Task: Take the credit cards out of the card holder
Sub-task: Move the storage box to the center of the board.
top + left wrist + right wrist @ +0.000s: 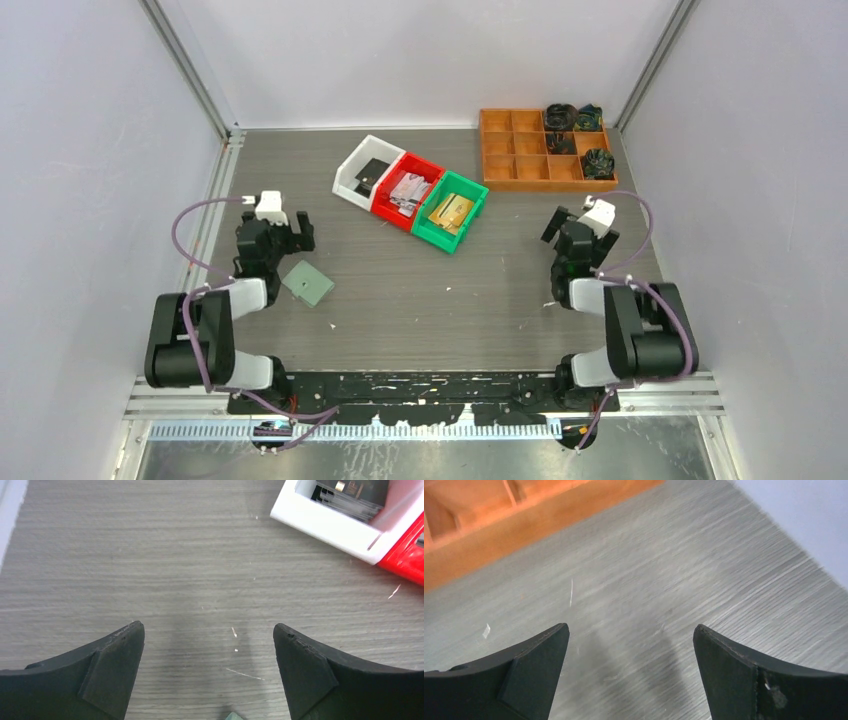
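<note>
The pale mint-green card holder point(307, 283) lies flat on the table just right of my left arm; only its corner point(231, 716) shows at the bottom edge of the left wrist view. Credit cards lie in the bins: black ones in the white bin point(366, 172), also seen in the left wrist view point(350, 495); pale printed ones in the red bin point(408, 190); gold ones in the green bin point(452, 212). My left gripper point(273, 232) is open and empty, just beyond the holder. My right gripper point(567, 222) is open and empty over bare table.
An orange compartment tray point(528, 148) with dark coiled items stands at the back right; its edge point(499, 525) shows in the right wrist view. The three bins sit in a diagonal row at the back centre. Walls enclose the table.
</note>
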Robot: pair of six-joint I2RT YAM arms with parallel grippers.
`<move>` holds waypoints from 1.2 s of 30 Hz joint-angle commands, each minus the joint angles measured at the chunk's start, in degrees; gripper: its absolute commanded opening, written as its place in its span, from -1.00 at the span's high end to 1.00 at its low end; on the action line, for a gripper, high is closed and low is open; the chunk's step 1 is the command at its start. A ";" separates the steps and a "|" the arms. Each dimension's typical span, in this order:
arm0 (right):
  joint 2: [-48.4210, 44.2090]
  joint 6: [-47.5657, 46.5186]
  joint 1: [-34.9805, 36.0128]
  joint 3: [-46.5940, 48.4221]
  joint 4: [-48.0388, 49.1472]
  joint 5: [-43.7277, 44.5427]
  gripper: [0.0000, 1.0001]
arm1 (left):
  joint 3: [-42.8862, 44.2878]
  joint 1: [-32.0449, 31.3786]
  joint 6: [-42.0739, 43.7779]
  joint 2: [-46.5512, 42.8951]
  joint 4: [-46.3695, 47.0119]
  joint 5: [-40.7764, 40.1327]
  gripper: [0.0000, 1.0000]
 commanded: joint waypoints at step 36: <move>36.40 37.89 32.21 96.66 -92.35 1.06 -0.71 | 43.74 5.09 49.95 -0.55 -105.96 14.79 -0.88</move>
